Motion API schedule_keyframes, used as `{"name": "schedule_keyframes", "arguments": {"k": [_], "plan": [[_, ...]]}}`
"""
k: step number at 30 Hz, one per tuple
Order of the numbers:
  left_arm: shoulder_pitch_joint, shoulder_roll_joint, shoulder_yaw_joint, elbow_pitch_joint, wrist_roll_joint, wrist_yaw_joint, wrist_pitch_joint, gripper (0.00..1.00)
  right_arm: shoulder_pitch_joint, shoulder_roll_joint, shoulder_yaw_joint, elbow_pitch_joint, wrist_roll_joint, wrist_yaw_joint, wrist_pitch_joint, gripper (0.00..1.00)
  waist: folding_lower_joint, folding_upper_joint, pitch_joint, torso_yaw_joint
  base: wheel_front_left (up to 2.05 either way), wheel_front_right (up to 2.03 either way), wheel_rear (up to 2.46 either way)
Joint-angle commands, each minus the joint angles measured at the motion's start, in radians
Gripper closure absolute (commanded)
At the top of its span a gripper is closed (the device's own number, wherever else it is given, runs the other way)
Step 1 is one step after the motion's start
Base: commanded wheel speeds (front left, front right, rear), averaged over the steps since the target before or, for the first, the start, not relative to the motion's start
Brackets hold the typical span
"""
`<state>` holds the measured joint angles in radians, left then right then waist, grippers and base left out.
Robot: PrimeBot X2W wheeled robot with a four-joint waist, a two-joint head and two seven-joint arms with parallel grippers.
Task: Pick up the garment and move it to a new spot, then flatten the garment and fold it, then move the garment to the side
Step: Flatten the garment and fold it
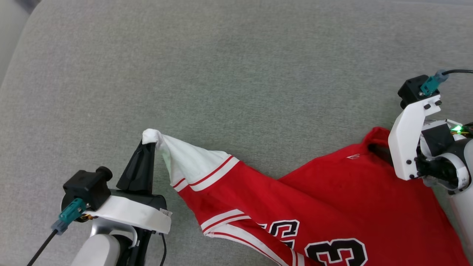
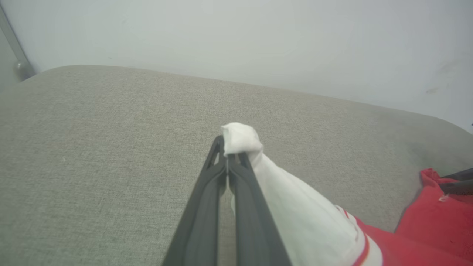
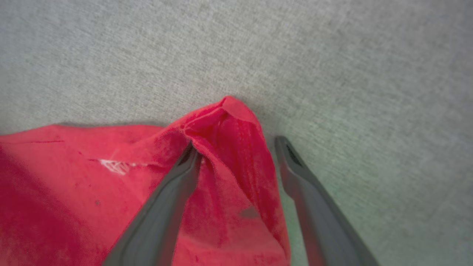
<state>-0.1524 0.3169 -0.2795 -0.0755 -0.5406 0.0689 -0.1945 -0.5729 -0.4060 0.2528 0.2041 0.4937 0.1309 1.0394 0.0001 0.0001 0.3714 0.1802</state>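
Observation:
The garment [image 1: 332, 192], a red shirt with white sleeves and black "23" lettering, lies spread across the lower right of the grey cushion. My left gripper [image 1: 146, 142] is shut on the tip of its white sleeve [image 2: 240, 138], lifting that corner up and to the left. At the right, my right gripper [image 3: 236, 147] stands open over the garment's red far corner [image 3: 225, 122]. One of its fingers [image 3: 184, 166] sits among the red folds, the other rests on bare cushion beside the cloth. In the head view a dark finger shows just left of the white wrist bracket [image 1: 410, 136].
A wide grey fabric cushion [image 1: 221, 66] stretches up and to the left of the garment. Its rounded edge [image 2: 111, 70] meets a pale wall behind. A black cable [image 1: 458, 71] runs off the right wrist.

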Motion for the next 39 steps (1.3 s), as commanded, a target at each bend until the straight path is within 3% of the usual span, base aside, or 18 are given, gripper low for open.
{"name": "schedule_keyframes", "arguments": {"k": [1,5,6,7,8,13,21,26,30,39], "plan": [[-0.013,-0.004,-0.001,0.006,-0.001,-0.004,-0.006,1.0,-0.007,0.002,0.013,0.026,0.002,0.0,0.009,0.0,-0.0001,-0.0001,0.024,0.027,0.0,0.0,0.0],[-0.022,-0.011,-0.006,0.03,-0.006,-0.011,-0.014,1.0,0.023,0.016,0.063,0.129,0.018,0.0,0.029,0.0,-0.0001,-0.0001,0.027,0.034,0.0,0.0,0.0],[-0.022,-0.01,-0.006,0.034,-0.007,-0.012,-0.016,1.0,0.028,0.02,0.072,0.146,0.022,0.0,0.033,0.51,-0.0001,-0.0001,0.024,0.033,0.0,0.0,0.0],[-0.021,-0.01,-0.006,0.04,-0.008,-0.012,-0.018,1.0,0.03,0.025,0.08,0.158,0.028,0.0,0.034,0.84,-0.0001,-0.0001,0.021,0.032,0.0,0.0,0.0],[-0.02,-0.008,-0.006,0.044,-0.008,-0.012,-0.018,1.0,0.029,0.029,0.087,0.168,0.032,0.0,0.033,1.0,-0.0001,-0.0001,0.016,0.029,0.0,0.0,0.0],[-0.019,0.005,0.005,0.056,-0.016,-0.012,-0.02,1.0,-0.017,0.038,0.097,0.182,0.06,0.0,-0.01,1.0,-0.0001,-0.0001,-0.024,0.009,0.0,0.0,0.0],[-0.096,0.082,0.058,0.052,-0.032,-0.025,0.032,1.0,-0.129,0.043,0.066,0.198,0.046,0.0,-0.229,1.0,-0.0001,-0.0001,-0.132,-0.061,0.0,0.0,0.0],[-0.251,0.102,0.114,0.131,-0.081,-0.02,0.088,1.0,-0.202,0.07,0.051,0.258,0.018,0.0,-0.373,1.0,-0.0001,-0.0001,-0.198,-0.114,0.0,0.0,0.0],[-0.397,0.115,0.123,0.252,-0.1,-0.041,0.131,1.0,-0.273,0.104,0.034,0.334,-0.009,0.0,-0.476,1.0,-0.0001,-0.0001,-0.225,-0.155,0.0,0.0,0.0],[-0.794,0.133,0.107,0.524,-0.065,-0.056,0.168,1.0,-0.531,0.179,-0.069,0.474,-0.06,0.0,-0.678,1.0,-0.0001,-0.0001,-0.173,-0.221,0.0,0.0,0.0]]}}
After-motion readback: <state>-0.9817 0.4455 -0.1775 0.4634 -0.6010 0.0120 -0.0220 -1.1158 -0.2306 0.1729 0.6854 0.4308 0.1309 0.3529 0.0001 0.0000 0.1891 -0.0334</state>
